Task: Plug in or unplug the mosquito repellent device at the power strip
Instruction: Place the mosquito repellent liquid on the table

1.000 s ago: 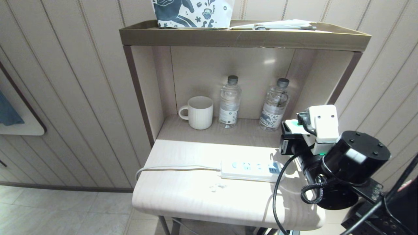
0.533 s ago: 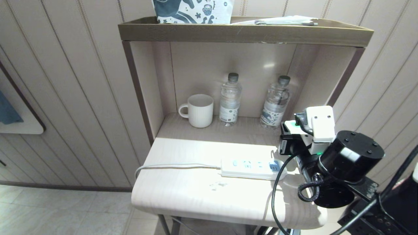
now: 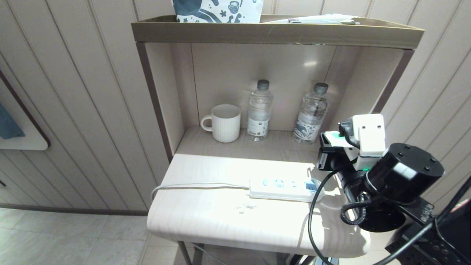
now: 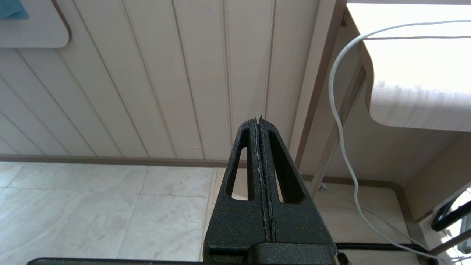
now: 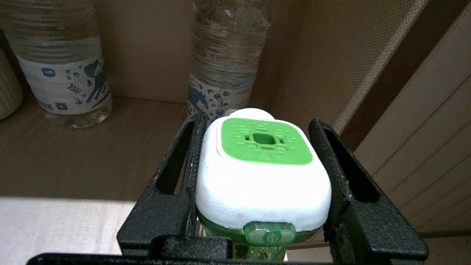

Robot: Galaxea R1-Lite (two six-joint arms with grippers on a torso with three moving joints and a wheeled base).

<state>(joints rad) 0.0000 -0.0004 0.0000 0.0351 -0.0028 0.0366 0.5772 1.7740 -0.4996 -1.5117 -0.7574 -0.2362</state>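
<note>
The right gripper (image 5: 263,173) is clamped on the mosquito repellent device (image 5: 263,180), one black finger (image 5: 176,184) pressed against each side of its white head. In the right wrist view the green vented cap sits on top of that head, a small translucent green tab shows at its lower edge, and a bit of the green bottle shows beneath it. In the head view the gripper (image 3: 333,147) holds the device (image 3: 336,140) in the air over the right end of the table (image 3: 206,217), above and just to the right of the power strip (image 3: 281,186); the device is not plugged in and is clear of the sockets. The power strip lies flat on the pale tabletop with its bluish button at the right end, and its cord (image 3: 195,186) runs off to the left and over the table's edge. In the open shelf behind stand a white ribbed mug (image 3: 224,123) and two clear water bottles (image 3: 259,110), the right-hand one just behind the held device. A patterned box (image 3: 217,9) sits on the top shelf. The left gripper (image 4: 260,154) hangs low beside the table, off to its left above the tiled floor (image 4: 92,213), its two fingers pressed together with nothing between them.
</note>
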